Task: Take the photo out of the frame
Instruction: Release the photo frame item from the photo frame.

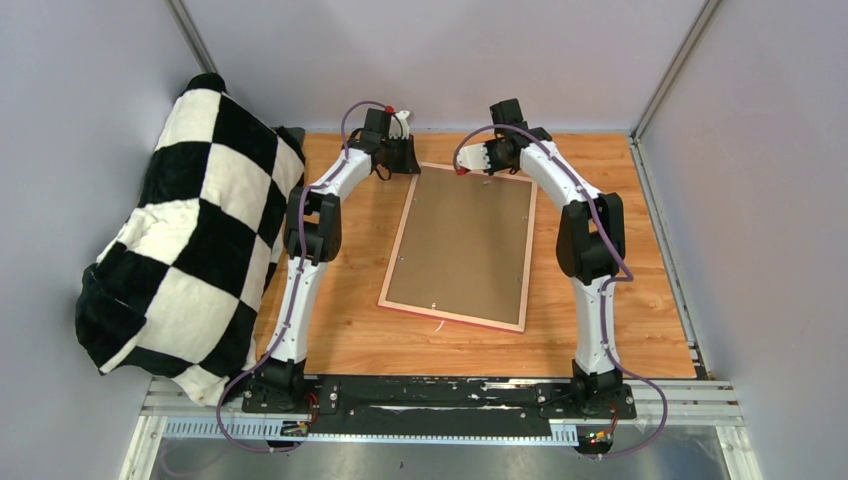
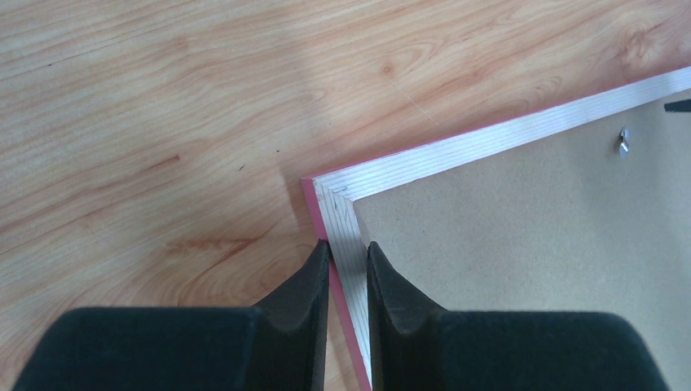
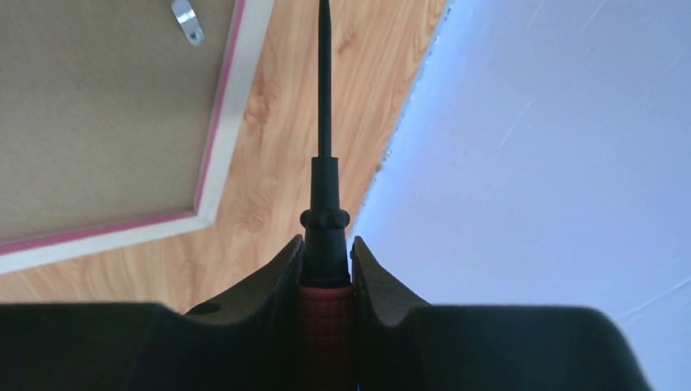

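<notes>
Pink frame (image 2: pixel 489 138) pinched at upper-left corner by left gripper (image 2: pixel 346 252); right gripper (image 3: pixel 326 248) clamping screwdriver (image 3: pixel 325 195), liable to skid and gouge backing board (image 1: pixel 465 240).

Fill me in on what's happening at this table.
The frame lies face down on the table, with its brown backing board up and in place. The left gripper pinches the frame's rail beside its far left corner. The right gripper holds a screwdriver by its red handle, tip over the table beside the frame's far edge. No photo shows.
</notes>
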Available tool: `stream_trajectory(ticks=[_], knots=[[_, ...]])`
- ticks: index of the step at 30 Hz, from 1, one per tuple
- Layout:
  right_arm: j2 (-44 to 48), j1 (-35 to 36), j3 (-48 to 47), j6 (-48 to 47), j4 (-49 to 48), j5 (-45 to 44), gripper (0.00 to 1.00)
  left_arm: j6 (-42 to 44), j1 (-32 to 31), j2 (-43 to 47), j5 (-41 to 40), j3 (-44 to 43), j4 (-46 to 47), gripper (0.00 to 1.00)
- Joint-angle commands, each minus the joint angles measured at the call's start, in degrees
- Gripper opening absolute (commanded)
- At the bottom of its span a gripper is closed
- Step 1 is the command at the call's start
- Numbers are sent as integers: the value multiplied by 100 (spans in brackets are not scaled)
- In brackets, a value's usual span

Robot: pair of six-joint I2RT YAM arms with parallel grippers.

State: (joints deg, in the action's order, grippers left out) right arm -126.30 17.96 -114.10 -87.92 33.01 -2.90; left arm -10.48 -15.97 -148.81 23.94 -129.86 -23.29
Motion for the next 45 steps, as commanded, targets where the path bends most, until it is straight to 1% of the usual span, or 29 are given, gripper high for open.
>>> stream_trajectory(ticks=[1,8,16,23,45], knots=[[-114,70,190,-805,-54,-709,0,99,-117,-491,66,93,-788,2],[-74,107,635,-1105,-63,-1041,0,99,-117,-491,75,84,-789,2],[51,112,804,-1191,64,-911,0,99,-117,-490,75,90,-786,2],[168,132,1041,-1403,109,-969,0,99,-117,-491,70,84,-779,2],[413,225,1087,-1611,482,-997,0,95,-117,-491,67,84,-783,2]])
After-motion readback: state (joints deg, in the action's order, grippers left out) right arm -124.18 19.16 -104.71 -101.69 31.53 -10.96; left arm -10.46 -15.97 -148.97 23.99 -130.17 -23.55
